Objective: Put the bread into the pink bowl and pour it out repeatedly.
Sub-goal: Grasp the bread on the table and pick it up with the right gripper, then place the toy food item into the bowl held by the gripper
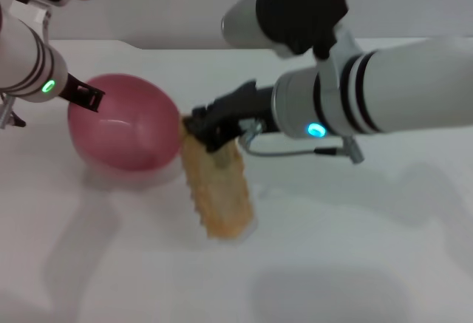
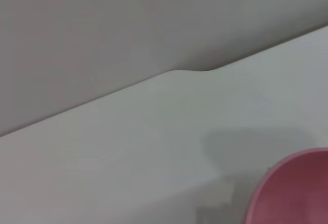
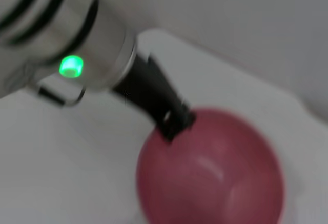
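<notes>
The pink bowl [image 1: 126,127] is at the left of the white table, tilted so that its inside faces the front. My left gripper [image 1: 90,99] is shut on its far left rim. The right wrist view shows the same grip [image 3: 174,124] on the bowl [image 3: 215,172]. A piece of the bowl's rim [image 2: 297,193] shows in the left wrist view. My right gripper [image 1: 203,127] is shut on the upper end of the bread [image 1: 220,190], just beside the bowl's right rim. The bread shows its plain tan side with scalloped edges. Its lower end is in the air above the table.
The white table [image 1: 355,249] stretches to the front and right of the bread. Its back edge, with a notch [image 2: 189,71], runs against a plain wall behind the bowl.
</notes>
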